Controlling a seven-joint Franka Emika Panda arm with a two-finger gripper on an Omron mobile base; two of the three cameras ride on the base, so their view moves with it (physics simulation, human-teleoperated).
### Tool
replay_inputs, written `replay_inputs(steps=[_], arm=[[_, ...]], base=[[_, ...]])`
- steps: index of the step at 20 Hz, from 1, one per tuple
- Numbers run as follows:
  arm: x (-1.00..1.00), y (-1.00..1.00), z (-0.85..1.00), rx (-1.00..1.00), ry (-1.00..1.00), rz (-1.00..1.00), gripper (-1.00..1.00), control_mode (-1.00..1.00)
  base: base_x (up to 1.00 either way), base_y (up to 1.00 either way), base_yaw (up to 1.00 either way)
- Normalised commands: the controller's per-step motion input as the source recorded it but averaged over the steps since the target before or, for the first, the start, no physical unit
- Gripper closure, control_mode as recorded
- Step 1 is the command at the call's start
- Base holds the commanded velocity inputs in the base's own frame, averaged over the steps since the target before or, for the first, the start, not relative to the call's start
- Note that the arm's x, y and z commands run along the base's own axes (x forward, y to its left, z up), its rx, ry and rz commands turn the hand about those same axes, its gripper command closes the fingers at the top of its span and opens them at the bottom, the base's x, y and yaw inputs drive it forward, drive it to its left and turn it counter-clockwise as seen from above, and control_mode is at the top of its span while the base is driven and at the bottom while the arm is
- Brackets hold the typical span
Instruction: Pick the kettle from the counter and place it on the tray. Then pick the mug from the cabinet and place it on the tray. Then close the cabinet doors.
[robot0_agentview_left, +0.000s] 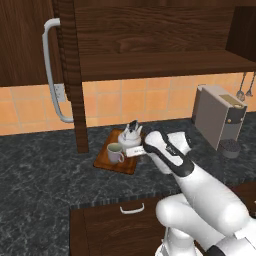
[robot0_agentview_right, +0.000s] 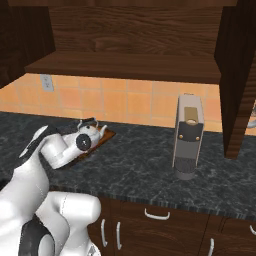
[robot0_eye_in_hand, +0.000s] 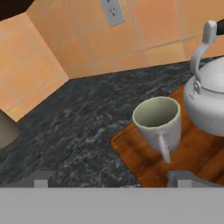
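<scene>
fingertips (robot0_eye_in_hand: 40, 180) of the gripper (robot0_eye_in_hand: 111, 181) stand well apart at the bottom of the hand view, released, with nothing between them. just ahead of the gap the mug (robot0_eye_in_hand: 158, 121) stands upright on the near-left corner of the tray (robot0_eye_in_hand: 144, 159), its handle turned toward the hand. close beside the mug sits the kettle (robot0_eye_in_hand: 209, 98), also on the tray, handle arching up.

from the left base view the gripper (robot0_agentview_left: 134, 151) hangs low just beside the mug (robot0_agentview_left: 115, 153) and the kettle (robot0_agentview_left: 130, 135), over the tray (robot0_agentview_left: 107, 164), which lies on the counter (robot0_agentview_left: 45, 175) below the cabinet (robot0_agentview_left: 150, 45).

both items look placed, so by my judgement the doors are what remain. the left of the cabinet doors (robot0_agentview_left: 30, 40) hangs swung out, its silver bar handle (robot0_agentview_left: 50, 70) up and to the left of the hand, running vertically. the right door (robot0_agentview_right: 237, 75) stands open edge-on far to the other side, past the boxy grey appliance (robot0_agentview_right: 187, 135). the left door is the nearer; reaching it means lifting clear of the mug first.
</scene>
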Motion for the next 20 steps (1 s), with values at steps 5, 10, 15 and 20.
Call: replay_inputs(steps=[5,10,15,20], arm=[[-0.45,0.0,0.83,0.0,0.15,-0.2,-1.0,-1.0],[-0.44,-0.01,0.64,0.0,0.09,-0.27,-1.0,-1.0],[-0.52,0.0,0.47,0.0,0.0,-0.25,-1.0,-1.0],[-0.48,-0.07,0.46,0.0,0.0,-0.28,-1.0,-1.0]], base=[[0.0,0.0,0.0],[0.0,0.0,0.0],[0.0,0.0,0.0],[0.0,0.0,0.0]])
